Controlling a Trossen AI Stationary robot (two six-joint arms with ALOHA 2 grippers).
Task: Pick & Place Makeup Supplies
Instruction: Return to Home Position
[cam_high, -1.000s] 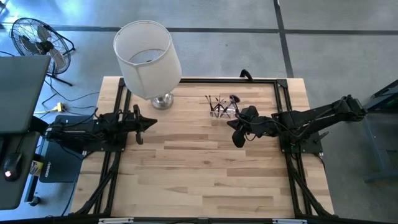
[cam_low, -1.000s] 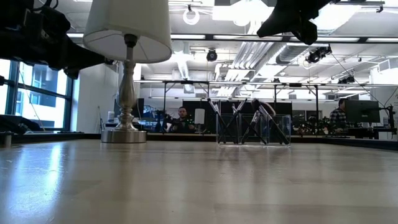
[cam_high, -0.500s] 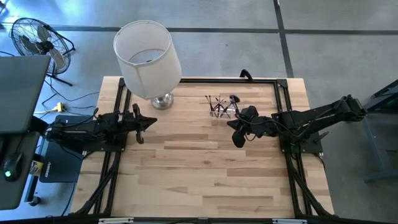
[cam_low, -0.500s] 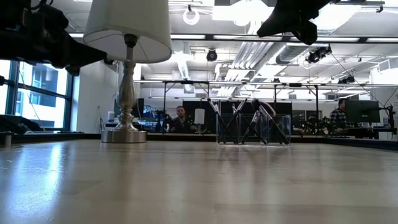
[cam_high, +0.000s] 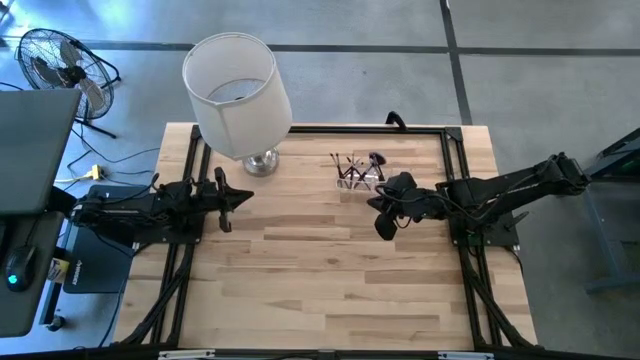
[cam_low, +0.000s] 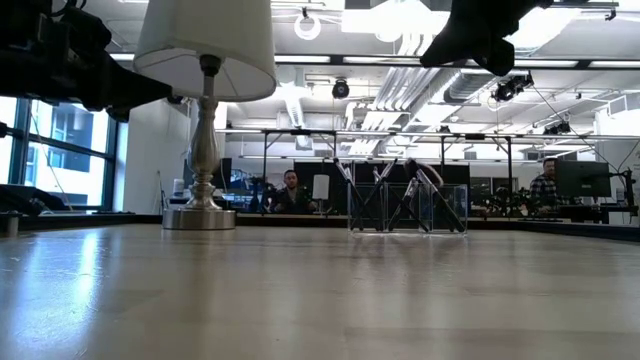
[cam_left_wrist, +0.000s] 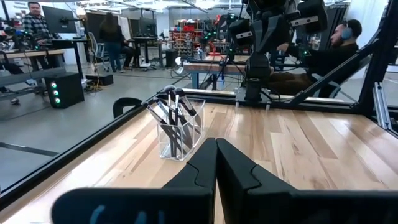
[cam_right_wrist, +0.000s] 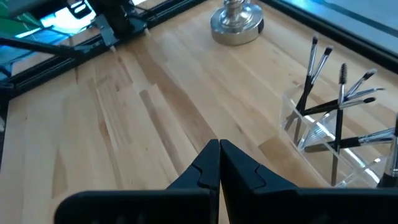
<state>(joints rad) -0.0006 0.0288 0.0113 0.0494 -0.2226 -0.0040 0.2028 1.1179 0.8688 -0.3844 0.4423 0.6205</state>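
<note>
Makeup brushes (cam_left_wrist: 173, 115) in organizer (cam_left_wrist: 194, 134); right arm (cam_high: 470, 190) aloft, jaws seemingly together.

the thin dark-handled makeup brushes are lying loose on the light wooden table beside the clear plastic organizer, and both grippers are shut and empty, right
Not quite. The thin dark-handled makeup brushes are not loose on the light wooden table; they stand inside the clear plastic organizer, as the right wrist view shows. The left gripper and right gripper are indeed shut and empty.

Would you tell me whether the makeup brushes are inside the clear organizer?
Inside: the makeup brushes stand leaning in the clear organizer, heads up above its rim.
</note>
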